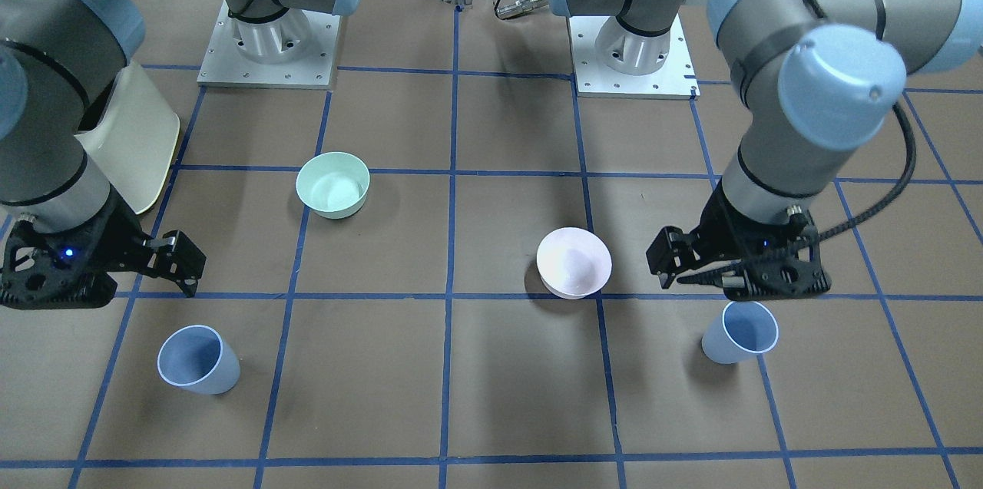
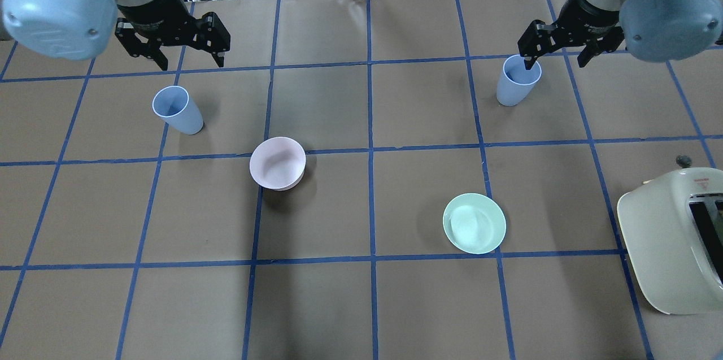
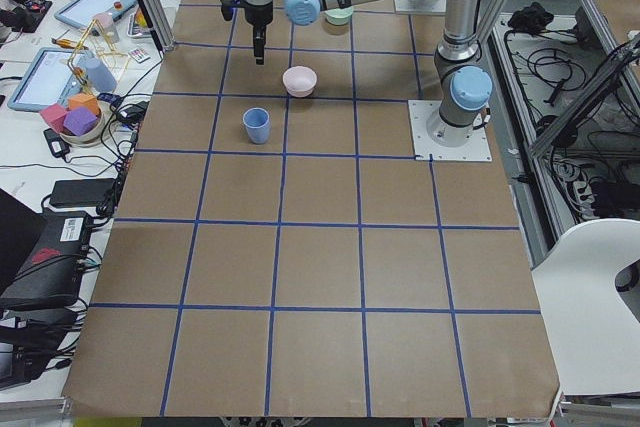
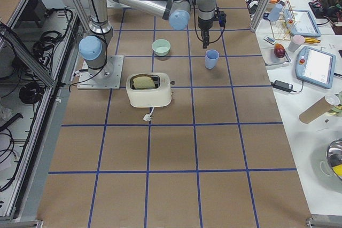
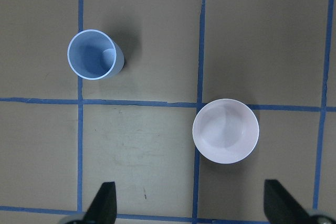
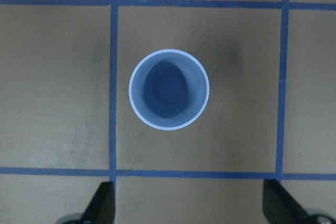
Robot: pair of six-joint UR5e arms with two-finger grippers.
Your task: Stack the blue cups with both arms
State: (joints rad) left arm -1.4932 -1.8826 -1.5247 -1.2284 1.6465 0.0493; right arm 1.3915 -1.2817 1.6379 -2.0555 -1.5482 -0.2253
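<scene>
Two pale blue cups stand upright and apart on the brown table. One blue cup [image 2: 177, 110] [image 1: 741, 332] is on my left side. My left gripper [image 2: 191, 57] [image 1: 737, 282] hangs open and empty above the table just short of it. In the left wrist view this cup [image 5: 94, 54] sits up and left of the open fingers [image 5: 105, 205]. The other blue cup [image 2: 518, 80] [image 1: 198, 360] is on my right side. My right gripper [image 2: 556, 60] [image 1: 100, 282] is open and empty above it. In the right wrist view this cup [image 6: 169, 89] is centred ahead of the fingers [image 6: 102, 205].
A pale pink bowl [image 2: 278, 163] [image 5: 226, 130] stands near the left cup, toward the middle. A mint-green bowl [image 2: 474, 223] stands nearer my base on the right. A cream toaster [image 2: 672, 247] sits on the table to my right. Blue tape lines grid the table.
</scene>
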